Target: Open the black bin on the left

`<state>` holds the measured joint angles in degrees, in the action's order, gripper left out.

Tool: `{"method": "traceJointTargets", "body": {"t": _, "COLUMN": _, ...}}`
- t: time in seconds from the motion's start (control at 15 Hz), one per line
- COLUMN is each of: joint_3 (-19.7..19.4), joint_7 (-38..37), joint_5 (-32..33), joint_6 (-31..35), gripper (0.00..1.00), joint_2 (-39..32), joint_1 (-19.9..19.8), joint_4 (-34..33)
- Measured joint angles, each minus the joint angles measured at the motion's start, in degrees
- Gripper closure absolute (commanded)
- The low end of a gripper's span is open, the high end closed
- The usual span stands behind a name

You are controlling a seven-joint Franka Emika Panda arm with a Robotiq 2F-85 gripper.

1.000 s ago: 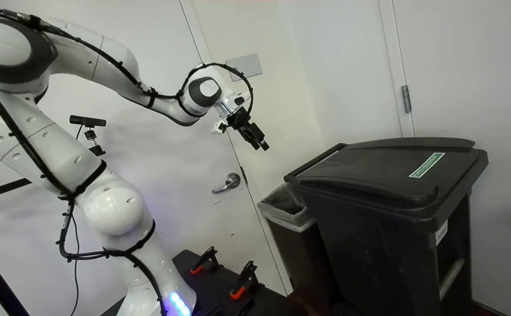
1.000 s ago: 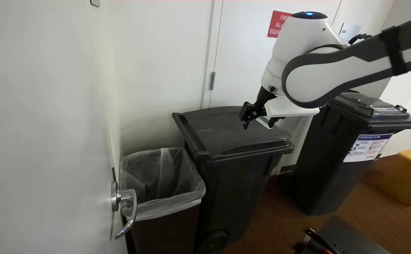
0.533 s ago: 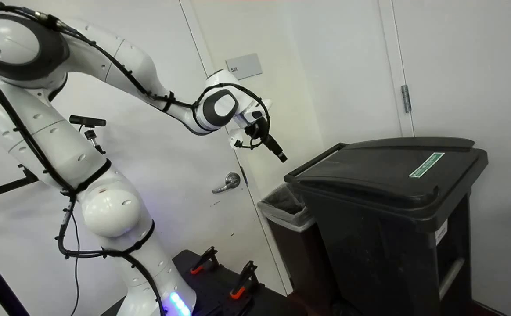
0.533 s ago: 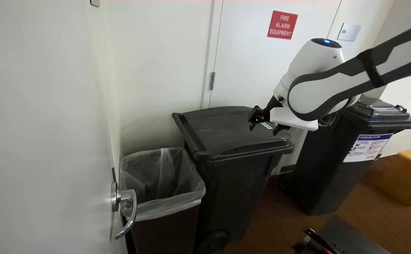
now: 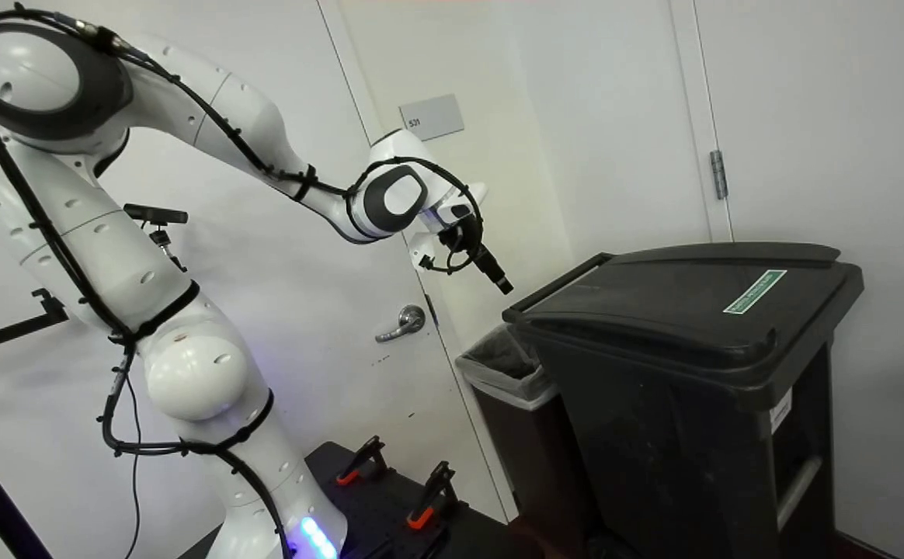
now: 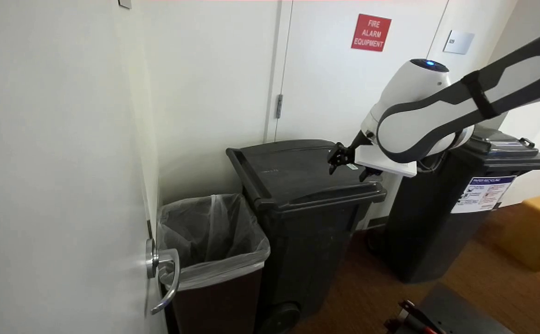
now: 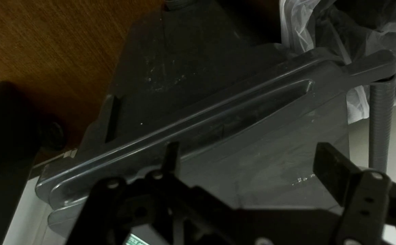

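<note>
The black bin (image 6: pixel 305 222) is the left one of two in an exterior view, standing just right of a lined trash can (image 6: pixel 216 297), and its lid (image 6: pixel 293 171) lies closed. I'd call this the approach: nothing is lifted yet, so the opening is all ahead. My pincer (image 7: pixel 247 153) is spread wide with nothing between its fingers (image 7: pixel 334 172), and I judge it to be off the lid, though depth is hard to read from here. In the wrist view I look down across the lid's near edge (image 7: pixel 215 109). In an exterior view I take the lid to pivot at its left end, by the handle bar (image 6: pixel 247 177), so the next move should bring a finger under that edge toward the right, then swing the lid up and leftward.

For writing, the lid's green label (image 5: pixel 755 292) is too small for me to read. On the neighboring black bin (image 6: pixel 421 227), to the right, a sign (image 6: pixel 483 195) is headed PAPER RECYCLING; its smaller print is lost. The red sign (image 6: pixel 371 32) on the far door (image 6: pixel 321 88) says FIRE ALARM EQUIPMENT, and a gray wall plate (image 5: pixel 431 116) seems to read 531.
</note>
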<state>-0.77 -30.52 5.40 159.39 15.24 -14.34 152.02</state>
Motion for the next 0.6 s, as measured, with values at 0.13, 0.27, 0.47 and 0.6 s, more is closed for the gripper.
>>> {"method": "traceJointTargets", "body": {"t": 0.13, "joint_3": -1.9, "joint_7": 3.4, "joint_5": -6.3, "joint_6": 2.4, "gripper": 0.00, "joint_2": -1.0, "joint_1": 1.4, "joint_4": 0.0}}
{"method": "traceJointTargets", "body": {"t": 0.27, "joint_3": -6.3, "joint_7": 10.2, "joint_5": -15.5, "joint_6": 6.4, "gripper": 0.00, "joint_2": -3.1, "joint_1": 4.6, "joint_4": 0.0}}
{"method": "traceJointTargets", "body": {"t": 0.47, "joint_3": -20.4, "joint_7": 22.4, "joint_5": -31.1, "joint_6": 9.1, "gripper": 0.00, "joint_2": -5.0, "joint_1": 17.5, "joint_4": -0.9}}
{"method": "traceJointTargets", "body": {"t": 0.6, "joint_3": -28.7, "joint_7": 31.7, "joint_5": -41.3, "joint_6": 9.1, "gripper": 0.00, "joint_2": -4.7, "joint_1": 25.1, "joint_4": -2.1}}
